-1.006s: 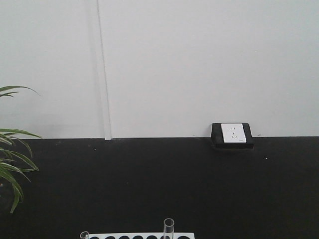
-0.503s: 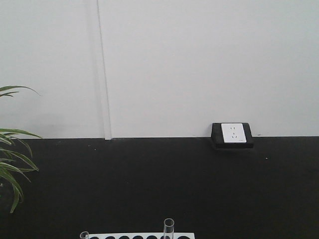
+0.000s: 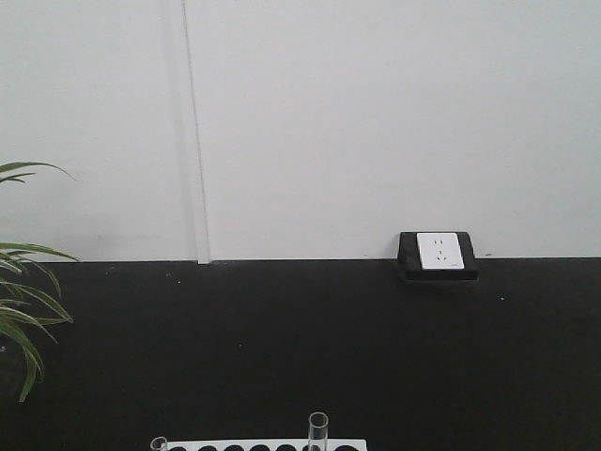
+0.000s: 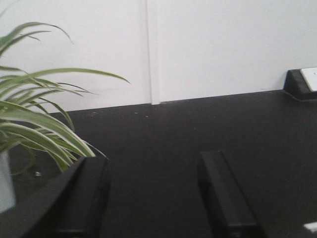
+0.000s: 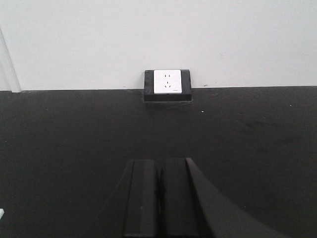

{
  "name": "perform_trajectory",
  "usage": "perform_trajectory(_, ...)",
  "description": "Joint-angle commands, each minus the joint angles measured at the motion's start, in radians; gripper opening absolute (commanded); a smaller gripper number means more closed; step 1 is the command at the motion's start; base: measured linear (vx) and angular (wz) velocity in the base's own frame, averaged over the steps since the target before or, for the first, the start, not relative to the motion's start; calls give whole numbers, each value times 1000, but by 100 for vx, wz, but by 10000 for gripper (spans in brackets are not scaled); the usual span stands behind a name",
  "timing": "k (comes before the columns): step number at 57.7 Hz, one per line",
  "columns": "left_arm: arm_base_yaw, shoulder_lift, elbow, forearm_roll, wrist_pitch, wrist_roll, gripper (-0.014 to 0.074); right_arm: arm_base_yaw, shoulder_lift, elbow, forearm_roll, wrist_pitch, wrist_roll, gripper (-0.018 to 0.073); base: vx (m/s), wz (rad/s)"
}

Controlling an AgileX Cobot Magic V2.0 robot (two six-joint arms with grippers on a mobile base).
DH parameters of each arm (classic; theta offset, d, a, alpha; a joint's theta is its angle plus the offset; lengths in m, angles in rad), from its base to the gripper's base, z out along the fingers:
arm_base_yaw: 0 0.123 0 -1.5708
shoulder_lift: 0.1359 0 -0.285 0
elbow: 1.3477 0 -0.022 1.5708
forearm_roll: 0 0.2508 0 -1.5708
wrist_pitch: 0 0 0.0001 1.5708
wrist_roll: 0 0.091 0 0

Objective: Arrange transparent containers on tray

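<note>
The bottom edge cuts off the test tube and rack.

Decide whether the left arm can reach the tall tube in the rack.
Probably yes: the left pincer is open and empty, and nothing blocks the tube above the rack, though its camera misses it.

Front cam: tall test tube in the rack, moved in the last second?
No. The test tube sits at the same spot, left of and below the wall socket.
</note>
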Motion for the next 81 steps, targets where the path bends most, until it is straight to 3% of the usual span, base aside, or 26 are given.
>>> perform_trajectory(1,-32,24,34,-3,-162,-44,569,-2,6,-34,-5,-70,-3,202,0,0)
perform_trajectory(7,-85,45,105,15,-193,-119,569,-2,6,-33,-5,-54,-3,246,0,0)
perform_trajectory(16,-173,85,135,134,-210,-193,566,-2,6,-32,-5,-30,-3,292,0,0)
perform_trajectory(23,-223,148,135,183,-256,-240,565,-2,6,-32,-5,-20,-3,301,0,0)
perform_trajectory(39,-315,349,135,188,-436,-249,565,-2,6,-32,-5,-12,-3,301,0,0)
perform_trajectory(47,-319,438,135,180,-557,-243,565,-2,6,-32,-5,-11,-3,301,0,0)
perform_trajectory(59,-319,590,93,153,-742,-165,565,-2,6,-32,-5,12,-3,301,0,0)
perform_trajectory(64,-319,639,62,141,-765,-153,565,-2,6,-32,-5,21,-3,301,0,0)
perform_trajectory(72,-319,703,18,43,-770,-153,565,-2,6,-32,-5,29,-3,301,0,0)
perform_trajectory(81,-319,722,15,74,-763,-154,565,-2,6,-32,-5,53,-3,301,0,0)
